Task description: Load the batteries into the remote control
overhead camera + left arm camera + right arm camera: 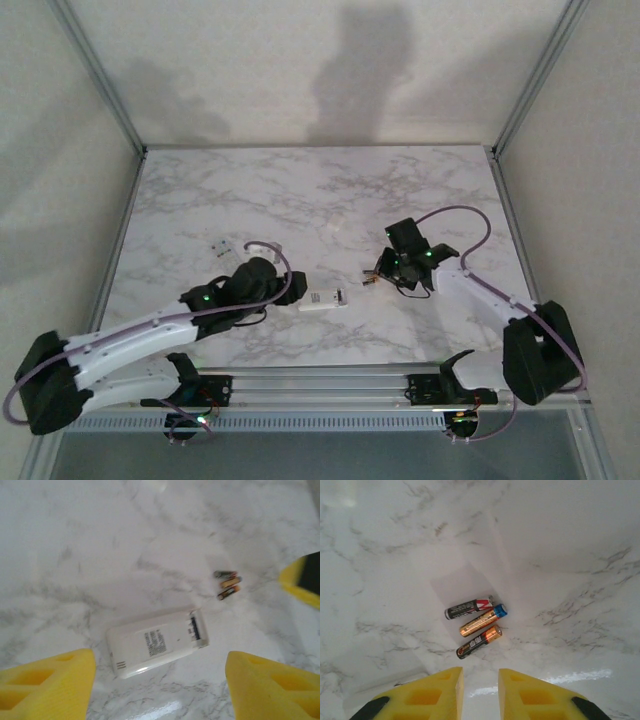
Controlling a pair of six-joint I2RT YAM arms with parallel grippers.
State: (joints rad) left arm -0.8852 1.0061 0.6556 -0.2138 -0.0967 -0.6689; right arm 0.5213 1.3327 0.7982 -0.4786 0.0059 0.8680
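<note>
Looking down from above, you have the remote (323, 299) lying flat on the marble table (300, 190), roughly midway between your two arms, in the nearer half of the top. It lies face down. Your left wrist camera shows its back with a printed label, and the battery bay (196, 628) stands uncovered at the end that points toward the batteries (227, 582).

Your left gripper (159, 654) hovers over the remote with its fingers spread wide, one at each side of the view. It pinches nothing and is clear of the remote.

Three batteries lie on the table near the remote's open end, apart from it. They lie side by side, almost parallel, all slanted the same way. From your right wrist you see the black battery (468, 609) with a red band farthest off, the gold battery (483, 619) with a blue tip in the middle, and the orange battery (480, 641) nearest your fingers.

Your right gripper (480, 672) hangs just short of them. Its fingers are drawn close, leaving only a narrow gap with nothing in it.

A second white device (222, 247) sits further left, beside your left arm and well apart from the remote. Its details are too small to make out.
</note>
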